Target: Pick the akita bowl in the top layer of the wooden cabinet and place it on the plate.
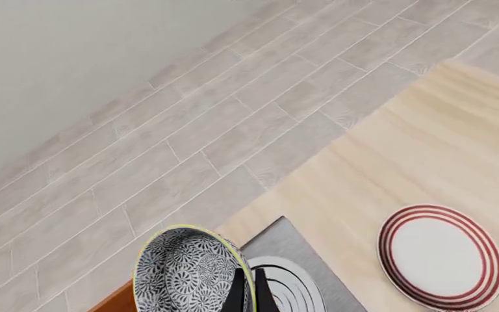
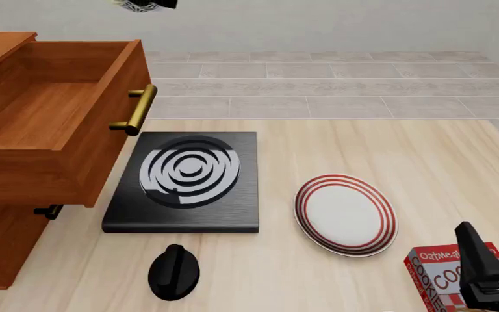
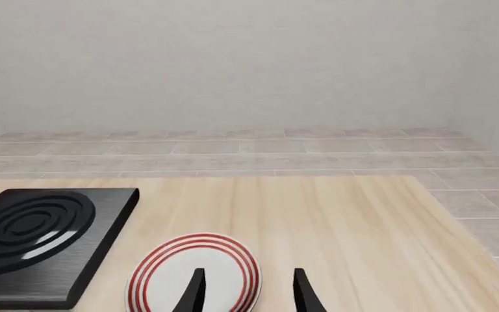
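Observation:
My left gripper (image 1: 249, 290) is shut on the rim of the akita bowl (image 1: 187, 272), whose fine dark-and-white pattern fills the near corner of the left wrist view. In the front view the bowl (image 2: 137, 5) hangs high at the top edge, above the pulled-out top layer (image 2: 50, 156) of the wooden cabinet (image 2: 2, 250). The drawer's inside shows only bare wood. The red-ringed white plate (image 2: 345, 213) (image 1: 440, 255) (image 3: 193, 273) lies on the table to the right. My right gripper (image 2: 498, 250) (image 3: 249, 292) is open near the table's front right, just short of the plate.
A black square slab (image 2: 184, 182) with white spiral rings lies between cabinet and plate. A black knob-shaped object (image 2: 174, 272) stands near the front edge. A red cookie box (image 2: 444, 276) sits by my right gripper. The drawer's brass handle (image 2: 137, 109) juts over the slab's corner.

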`<control>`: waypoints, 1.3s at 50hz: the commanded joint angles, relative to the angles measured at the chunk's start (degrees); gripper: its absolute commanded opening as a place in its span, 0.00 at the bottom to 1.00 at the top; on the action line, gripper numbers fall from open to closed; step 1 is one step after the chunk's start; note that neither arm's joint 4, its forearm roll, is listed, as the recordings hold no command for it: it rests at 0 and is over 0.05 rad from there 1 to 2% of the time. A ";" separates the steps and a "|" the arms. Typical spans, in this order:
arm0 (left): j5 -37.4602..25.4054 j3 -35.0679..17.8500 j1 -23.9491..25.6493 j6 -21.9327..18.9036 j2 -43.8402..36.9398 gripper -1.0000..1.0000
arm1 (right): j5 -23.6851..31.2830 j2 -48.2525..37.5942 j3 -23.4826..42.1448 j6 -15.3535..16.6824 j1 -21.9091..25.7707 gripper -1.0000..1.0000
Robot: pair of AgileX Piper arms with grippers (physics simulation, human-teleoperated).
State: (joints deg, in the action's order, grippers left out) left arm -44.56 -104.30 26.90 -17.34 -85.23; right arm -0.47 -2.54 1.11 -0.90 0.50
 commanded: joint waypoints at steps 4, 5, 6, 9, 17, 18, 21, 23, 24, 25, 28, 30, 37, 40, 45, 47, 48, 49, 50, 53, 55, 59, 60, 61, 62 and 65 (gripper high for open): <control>1.73 0.72 3.50 -0.43 -0.99 0.00 | 0.56 0.61 0.06 0.08 0.03 1.00; 1.97 0.83 4.03 -0.42 -1.24 0.00 | 0.63 0.68 0.08 0.08 0.03 1.00; 1.98 0.83 4.03 -0.42 -1.24 0.00 | 0.64 0.68 0.08 0.08 0.03 1.00; 2.63 1.60 5.03 -0.26 -1.49 0.00 | 0.78 0.82 0.10 0.07 0.03 1.00; 4.60 4.23 7.26 0.12 -2.15 0.00 | 1.15 1.20 0.06 0.04 -0.05 1.00; 4.77 4.37 7.54 0.23 -2.23 0.00 | 1.08 1.13 0.07 0.06 -0.04 1.00; 5.23 4.61 8.28 0.48 -2.62 0.00 | 0.57 0.64 0.01 0.04 -0.08 1.00; 5.43 4.69 8.50 0.61 -2.85 0.00 | 0.27 0.35 -0.03 0.04 -0.07 1.00; 5.66 4.86 8.77 0.61 -2.97 0.00 | 0.10 0.19 -0.03 0.06 -0.06 1.00; 5.71 4.88 8.90 0.73 -3.06 0.00 | 0.02 0.11 -0.04 0.07 -0.05 1.00; 5.95 4.80 9.33 0.96 -3.46 0.00 | -0.23 -0.13 -0.03 0.14 0.00 1.00; 6.08 4.72 9.63 1.07 -3.75 0.00 | -0.36 -0.25 -0.02 0.15 -0.02 1.00; 7.00 4.96 10.91 0.86 -4.83 0.00 | -0.16 0.00 0.01 0.11 -0.12 1.00; 7.25 5.00 11.43 0.81 -5.18 0.00 | -0.07 0.10 0.01 0.17 -0.09 1.00; 7.87 4.86 12.17 0.58 -6.25 0.00 | 0.17 0.33 0.02 0.16 -0.04 1.00; 8.17 5.16 12.52 0.50 -6.47 0.00 | 0.14 0.30 0.04 0.16 -0.06 1.00; 8.39 5.37 12.68 0.56 -6.65 0.00 | 0.22 0.39 0.04 0.17 -0.08 1.00; 8.57 5.62 12.89 0.55 -6.75 0.00 | 0.34 0.49 0.05 0.18 -0.11 1.00; 8.57 5.62 12.89 0.55 -6.75 0.00 | 0.47 0.63 0.07 0.15 -0.14 1.00; 9.36 6.42 13.50 0.49 -7.25 0.00 | 0.66 0.82 0.07 0.14 -0.17 1.00; 9.40 6.44 13.56 0.48 -7.32 0.00 | 0.67 0.85 0.06 0.12 -0.17 1.00; 10.11 6.91 14.05 0.38 -7.92 0.00 | 0.63 0.82 0.01 0.09 -0.09 1.00; 10.29 7.07 14.38 0.36 -8.10 0.00 | 0.56 0.72 0.00 0.17 -0.05 1.00; 10.46 7.21 14.43 0.29 -8.18 0.00 | 0.54 0.72 0.00 0.18 -0.04 1.00; 10.62 7.23 14.55 0.31 -8.34 0.00 | 0.51 0.70 0.00 0.18 -0.04 1.00; 11.06 7.48 14.90 0.38 -8.82 0.00 | 0.22 0.41 -0.04 0.09 -0.15 1.00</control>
State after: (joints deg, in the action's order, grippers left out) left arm -35.07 -97.50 40.53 -16.76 -92.95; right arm -0.06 -1.95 1.12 -0.77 0.39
